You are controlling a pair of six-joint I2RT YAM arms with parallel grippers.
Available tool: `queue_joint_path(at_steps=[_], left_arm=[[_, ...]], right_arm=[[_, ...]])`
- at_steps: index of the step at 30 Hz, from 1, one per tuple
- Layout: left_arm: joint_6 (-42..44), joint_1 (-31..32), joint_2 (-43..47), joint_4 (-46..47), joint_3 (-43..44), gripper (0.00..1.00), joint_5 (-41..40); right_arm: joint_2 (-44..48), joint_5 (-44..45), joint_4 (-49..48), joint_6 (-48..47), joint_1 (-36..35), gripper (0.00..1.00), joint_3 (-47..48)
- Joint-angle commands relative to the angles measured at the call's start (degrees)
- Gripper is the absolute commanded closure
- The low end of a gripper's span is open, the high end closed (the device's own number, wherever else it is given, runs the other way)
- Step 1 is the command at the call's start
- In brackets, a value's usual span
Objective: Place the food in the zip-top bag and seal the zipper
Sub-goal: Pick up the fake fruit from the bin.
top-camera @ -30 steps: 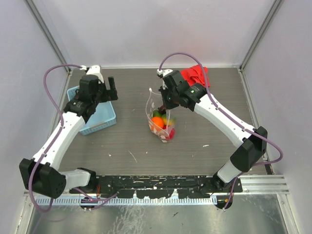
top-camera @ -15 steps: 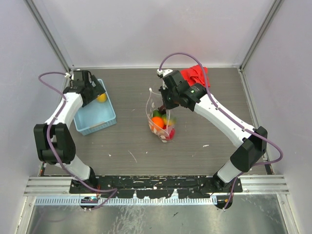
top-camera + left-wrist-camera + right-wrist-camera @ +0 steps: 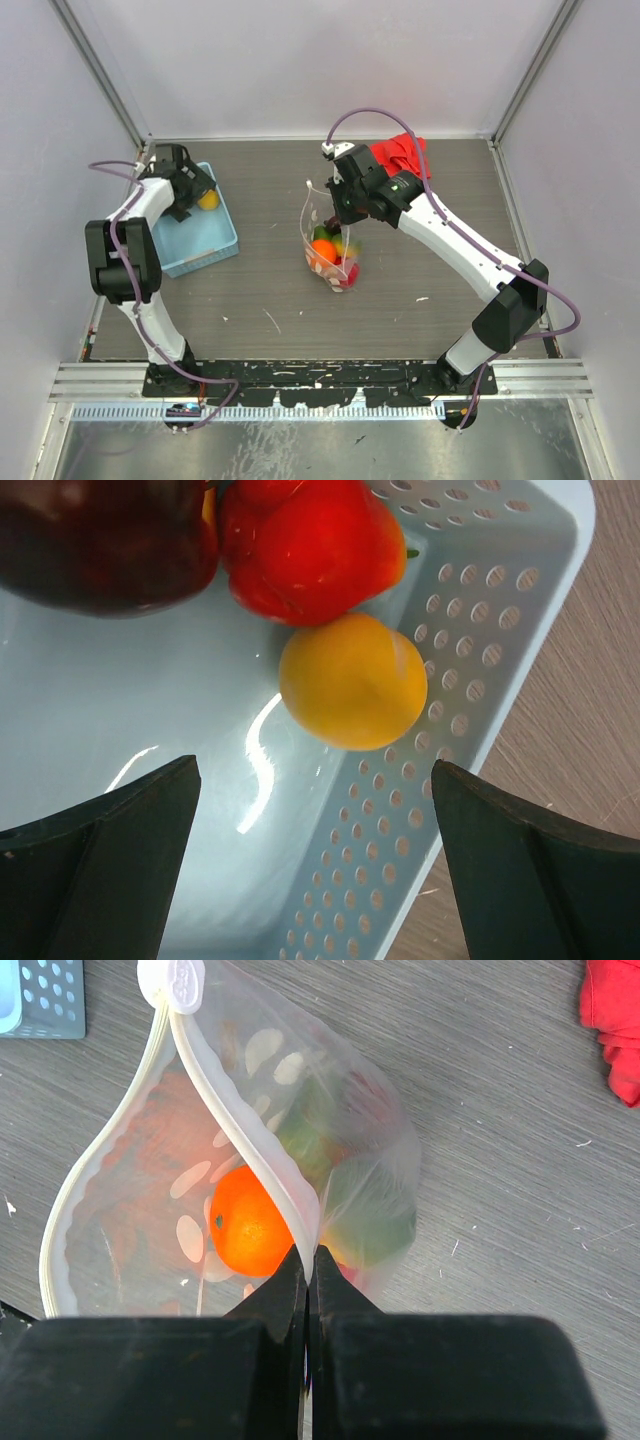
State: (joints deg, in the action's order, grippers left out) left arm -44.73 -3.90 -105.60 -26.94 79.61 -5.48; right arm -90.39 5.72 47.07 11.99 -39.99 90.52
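Note:
The clear dotted zip-top bag (image 3: 330,240) stands open mid-table, holding an orange (image 3: 250,1232), a green fruit (image 3: 375,1225) and a red one. My right gripper (image 3: 308,1255) is shut on the bag's rim, where the zipper (image 3: 240,1125) strip runs, and holds the mouth open. My left gripper (image 3: 315,870) is open over the light blue basket (image 3: 480,680), just above a yellow fruit (image 3: 352,682), a red fruit (image 3: 310,545) and a dark purple fruit (image 3: 100,540). In the top view the left gripper (image 3: 188,185) is at the basket's far end beside the yellow fruit (image 3: 208,200).
A red cloth (image 3: 402,155) lies at the back, behind the right arm; its edge shows in the right wrist view (image 3: 612,1020). The basket (image 3: 200,240) sits at the left side near the wall. White scuffs mark the grey table.
My left arm has come down and turned at the basket's far end, and the gripper now hangs over the fruits inside. The right gripper and the bag have not moved.

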Motion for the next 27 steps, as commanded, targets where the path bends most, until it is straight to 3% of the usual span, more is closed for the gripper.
queue_joint_path(at_steps=[1, 20, 27], left_arm=[[-1.81, -0.74, -2.96, 3.58, 4.01, 0.0, 1.02], [1.63, -1.72, -11.06, 3.71, 6.25, 0.12, 2.44], [3.07, -1.72, -8.63, 3.22, 4.68, 0.35, 3.01]], right_arm=[[0.59, 0.39, -0.84, -0.51, -0.02, 1.0, 1.99], [-0.18, 0.31, -0.31, -0.13, -0.01, 1.0, 2.18], [-0.4, 0.09, -0.23, -0.08, -0.03, 1.0, 2.56]])
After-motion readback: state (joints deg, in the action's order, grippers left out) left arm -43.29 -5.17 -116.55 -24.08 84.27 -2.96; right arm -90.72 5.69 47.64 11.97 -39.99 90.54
